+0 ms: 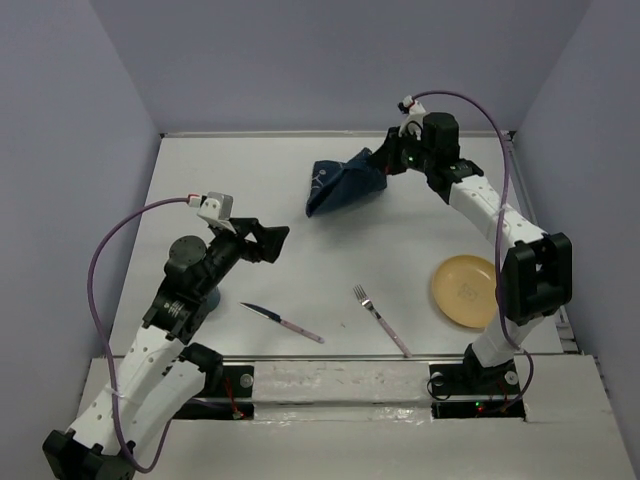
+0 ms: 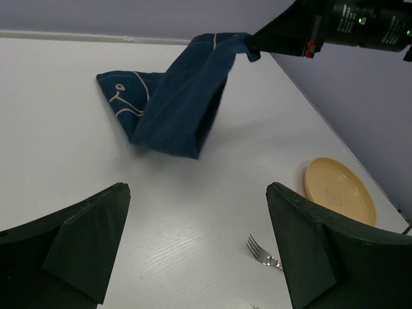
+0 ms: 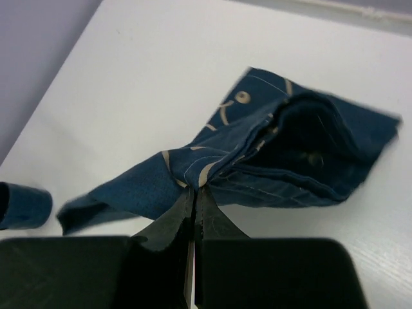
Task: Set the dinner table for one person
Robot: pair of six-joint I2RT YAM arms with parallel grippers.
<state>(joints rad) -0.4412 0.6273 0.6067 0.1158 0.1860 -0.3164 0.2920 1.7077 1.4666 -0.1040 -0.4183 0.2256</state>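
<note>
The navy placemat (image 1: 340, 183) with a white fish outline is crumpled at the back of the white dinner table (image 1: 300, 270). My right gripper (image 1: 383, 158) is shut on one edge of it and holds that edge lifted; the pinch shows in the right wrist view (image 3: 194, 188), and the placemat (image 3: 302, 154) hangs beyond it. It also shows in the left wrist view (image 2: 174, 103). My left gripper (image 1: 272, 242) is open and empty above the table's left middle, its fingers (image 2: 84, 238) wide apart. A yellow plate (image 1: 463, 291), a fork (image 1: 380, 318) and a knife (image 1: 282, 322) lie at the front.
A dark round cup (image 1: 187, 254) stands on the left under my left arm. Grey walls close the table on three sides. In the left wrist view the fork (image 2: 262, 252) and the plate (image 2: 340, 190) lie to the right.
</note>
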